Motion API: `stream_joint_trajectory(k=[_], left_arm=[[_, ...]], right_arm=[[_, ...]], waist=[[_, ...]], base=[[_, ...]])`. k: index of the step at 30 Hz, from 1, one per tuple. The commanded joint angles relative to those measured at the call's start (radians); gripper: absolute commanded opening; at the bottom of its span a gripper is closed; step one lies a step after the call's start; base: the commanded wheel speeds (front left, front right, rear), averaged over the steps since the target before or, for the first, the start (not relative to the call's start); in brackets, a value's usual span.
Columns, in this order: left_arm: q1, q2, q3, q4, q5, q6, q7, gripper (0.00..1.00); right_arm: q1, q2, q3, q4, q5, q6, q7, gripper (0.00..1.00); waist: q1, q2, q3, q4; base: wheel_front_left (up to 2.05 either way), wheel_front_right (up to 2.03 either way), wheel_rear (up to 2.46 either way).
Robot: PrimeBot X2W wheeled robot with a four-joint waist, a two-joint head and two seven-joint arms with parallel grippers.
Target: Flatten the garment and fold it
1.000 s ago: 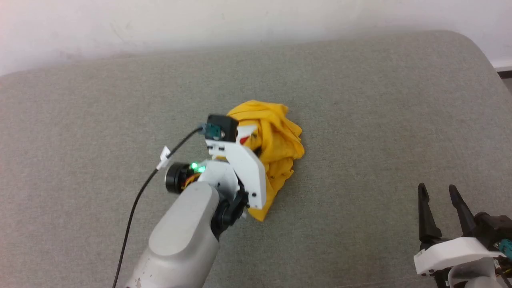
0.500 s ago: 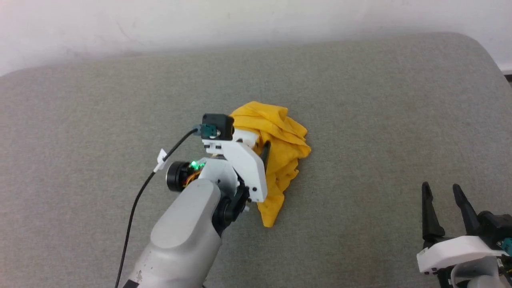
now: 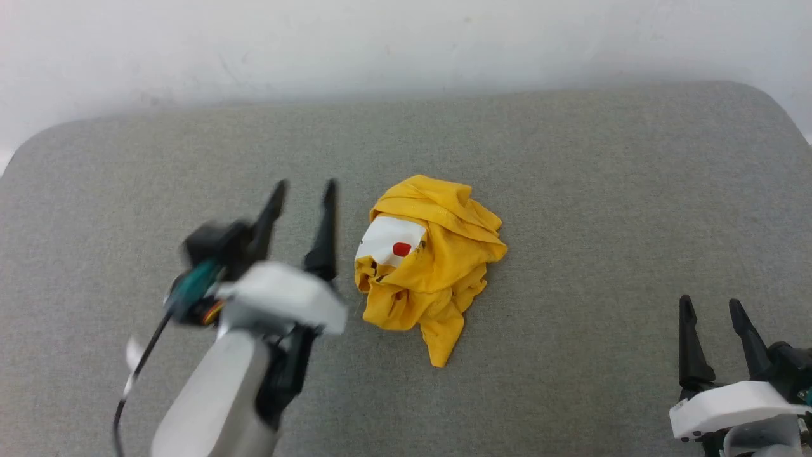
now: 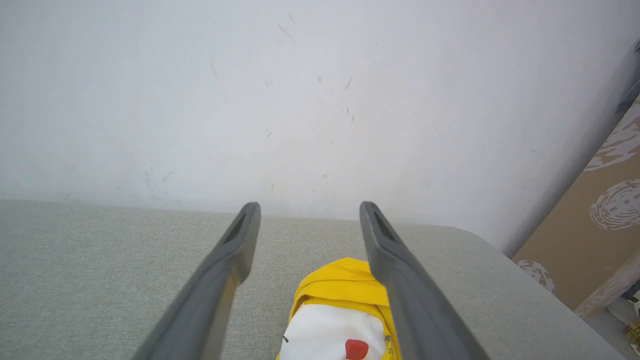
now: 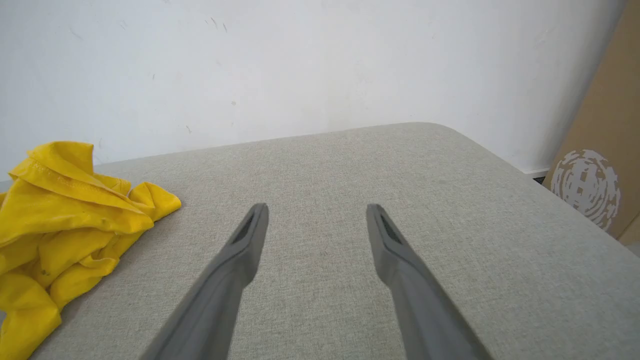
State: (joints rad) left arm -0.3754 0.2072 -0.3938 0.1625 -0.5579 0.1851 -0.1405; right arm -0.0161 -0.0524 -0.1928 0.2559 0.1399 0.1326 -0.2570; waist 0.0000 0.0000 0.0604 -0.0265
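The garment (image 3: 431, 266) lies crumpled in a yellow heap at the centre of the head view on the grey cushion (image 3: 602, 190), with a white patch (image 3: 384, 236) and red dot (image 3: 401, 249) showing. Our left gripper (image 3: 304, 185), blurred, sits just left of it, fingers spread wide and holding nothing. Our right gripper (image 3: 709, 301), at lower right, is likewise spread and empty.

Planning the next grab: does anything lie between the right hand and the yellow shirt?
Nothing visible does: grey cushion runs uninterrupted from the open right hand to the crumpled garment.
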Motion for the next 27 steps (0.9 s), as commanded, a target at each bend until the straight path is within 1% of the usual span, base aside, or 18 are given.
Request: stream_joint_trajectory(k=[1,3,6,8,10,12,14,17,21,27], left_arm=[[0.037,0.012,0.012,-0.017,0.008,-0.001,-0.033,1.0],[0.104,0.039,0.036,-0.059,0.03,0.003,-0.089,1.0],[0.21,0.06,0.096,-0.11,0.073,0.035,-0.118,1.0],[0.274,0.061,0.145,-0.165,0.125,0.046,-0.12,1.0],[0.344,0.046,0.189,-0.22,0.179,0.043,-0.121,1.0],[0.417,0.03,0.212,-0.243,0.227,0.024,-0.121,1.0],[0.476,0.017,0.221,-0.237,0.268,0.004,-0.121,1.0],[0.529,-0.02,0.241,-0.217,0.29,-0.022,-0.121,1.0],[0.547,-0.063,0.264,-0.204,0.314,-0.059,-0.121,1.0],[0.524,-0.102,0.299,-0.203,0.342,-0.105,-0.121,1.0]], right_arm=[[0.008,0.002,-0.003,-0.006,-0.001,-0.002,-0.005,1.0],[0.012,0.002,-0.005,-0.009,-0.001,-0.002,-0.005,1.0],[0.018,0.002,-0.007,-0.013,-0.001,-0.002,-0.005,1.0],[0.023,0.002,-0.008,-0.017,-0.001,-0.002,-0.005,1.0],[0.029,0.002,-0.009,-0.021,0.0,-0.002,-0.005,1.0],[0.035,0.002,-0.009,-0.024,0.0,-0.002,-0.005,1.0],[0.04,0.002,-0.008,-0.025,0.001,-0.002,-0.005,1.0],[0.049,0.002,-0.006,-0.025,0.005,-0.002,-0.005,1.0],[0.059,0.002,-0.008,-0.025,0.007,-0.002,-0.005,1.0],[0.035,0.002,0.01,-0.044,0.005,-0.002,-0.004,1.0]], waist=[[0.0,0.0,-0.002,0.001],[0.0,0.0,-0.004,0.003],[0.0,0.0,-0.009,0.007],[0.0,0.0,-0.011,0.01],[0.0,0.0,-0.014,0.015],[0.0,0.0,-0.016,0.022],[0.0,0.0,-0.019,0.027],[0.0,0.0,-0.024,0.039],[0.0,0.0,-0.034,0.059],[0.0,0.0,-0.032,0.085]], base=[[0.0,0.0,0.0],[0.0,0.0,0.0],[0.0,0.0,0.0],[0.0,0.0,0.0],[0.0,0.0,0.0],[0.0,0.0,0.0],[0.0,0.0,0.0],[0.0,0.0,0.0],[0.0,0.0,0.0],[0.0,0.0,0.0]])
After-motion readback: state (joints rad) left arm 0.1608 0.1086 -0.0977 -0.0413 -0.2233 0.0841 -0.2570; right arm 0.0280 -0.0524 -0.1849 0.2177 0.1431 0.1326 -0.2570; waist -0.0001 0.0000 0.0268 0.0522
